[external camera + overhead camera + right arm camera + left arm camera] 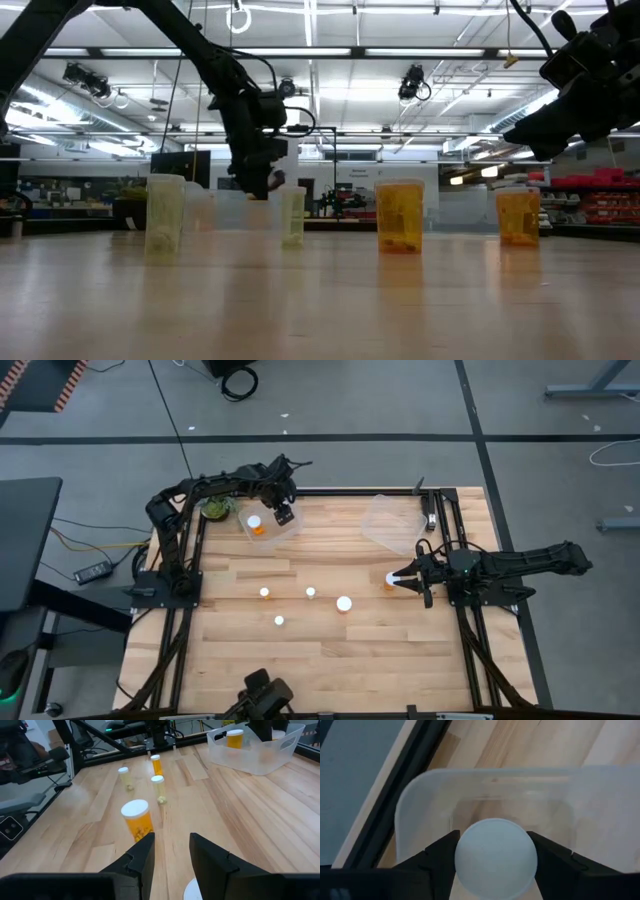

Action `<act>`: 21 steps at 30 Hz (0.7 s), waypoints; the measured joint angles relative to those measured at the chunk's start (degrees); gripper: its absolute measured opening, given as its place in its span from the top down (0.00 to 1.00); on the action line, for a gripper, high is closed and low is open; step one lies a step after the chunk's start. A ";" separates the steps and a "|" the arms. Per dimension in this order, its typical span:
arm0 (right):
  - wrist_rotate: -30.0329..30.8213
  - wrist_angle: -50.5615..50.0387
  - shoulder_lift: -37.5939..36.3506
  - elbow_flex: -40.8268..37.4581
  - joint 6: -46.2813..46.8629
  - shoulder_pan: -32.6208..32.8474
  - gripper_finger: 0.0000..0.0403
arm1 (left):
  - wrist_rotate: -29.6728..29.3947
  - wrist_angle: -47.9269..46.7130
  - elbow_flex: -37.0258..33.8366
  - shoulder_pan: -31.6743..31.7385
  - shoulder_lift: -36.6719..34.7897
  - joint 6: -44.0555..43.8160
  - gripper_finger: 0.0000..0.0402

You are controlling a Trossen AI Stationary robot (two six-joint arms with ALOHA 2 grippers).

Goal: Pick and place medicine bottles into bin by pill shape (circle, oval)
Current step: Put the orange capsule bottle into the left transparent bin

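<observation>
My left gripper (283,513) is over the clear left bin (272,528) at the table's far side, shut on a medicine bottle of which only the round white cap (495,852) shows. Another orange bottle (257,526) lies in that bin. My right gripper (405,576) is open and well above the table at the right. Its fingertips are above an orange bottle (390,578), whose cap edge (192,892) shows by its fingers. Several more white-capped bottles stand upright on the table, among them a wider one (344,603) and small ones (311,592) (265,593). My left gripper pinches the bottle at its white cap (462,851) between its two fingers (440,862), one on each side of the cap. The fingers come from above, pointing down into the bin (420,800). The cap hides the bottle's body and what is under it.
A second clear bin (390,522) sits tilted at the far right. A green thing (214,509) lies at the far left corner. The black frame (196,560) runs along the table's left and right edges. Bare wood lies toward the near edge.
</observation>
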 joint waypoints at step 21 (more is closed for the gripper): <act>0.01 -0.01 0.00 0.00 0.00 -0.01 0.68 | -5.10 -8.06 7.71 -1.22 -0.24 1.63 0.29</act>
